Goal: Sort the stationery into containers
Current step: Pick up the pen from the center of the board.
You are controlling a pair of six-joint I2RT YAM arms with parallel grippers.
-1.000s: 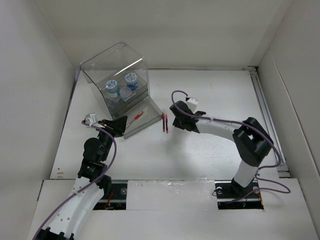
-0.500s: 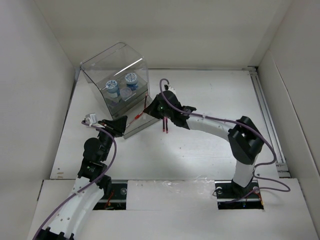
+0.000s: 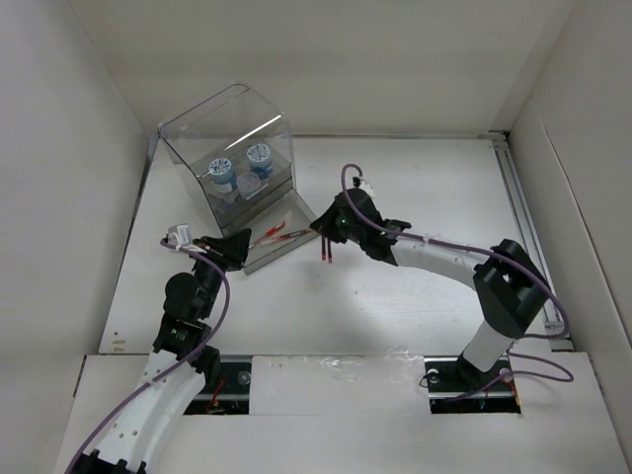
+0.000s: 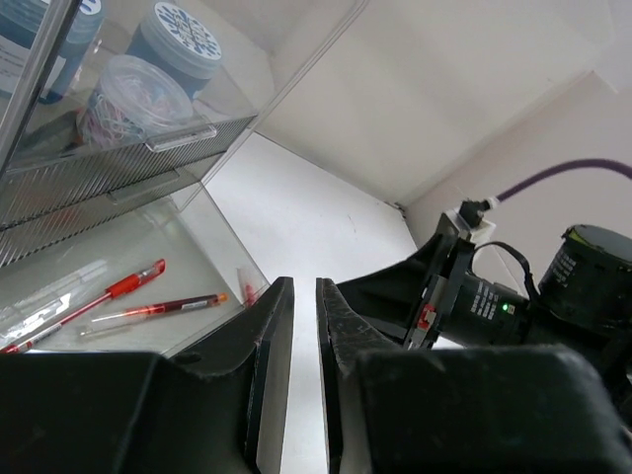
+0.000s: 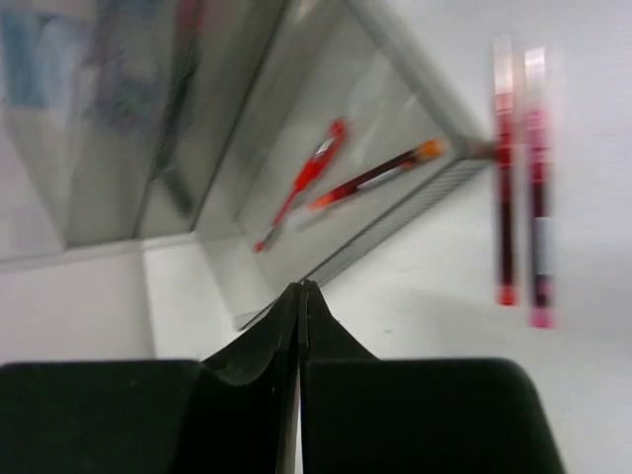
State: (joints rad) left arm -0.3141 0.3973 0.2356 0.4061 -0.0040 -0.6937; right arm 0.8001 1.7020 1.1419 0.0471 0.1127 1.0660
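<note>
Table (image 3: pixel 395 306) broad and white, clear box (image 3: pixel 232 128) at its far left with tubs (image 3: pixel 222 170) inside. Drawer (image 3: pixel 284 251) at the box's base pulled out, two red pens (image 4: pixel 128 286) lying in it. Left tool (image 4: pixel 304 296) nearly closed at the drawer's near corner, perhaps nipping its rim; could not tell. Right tool (image 5: pixel 299 288) pressed together, gripping nothing, hung by the drawer's right corner. Two loose pens (image 5: pixel 506 197) on the table just beside it, side by side, long axes near-to-far, closer to the right arm.
</note>
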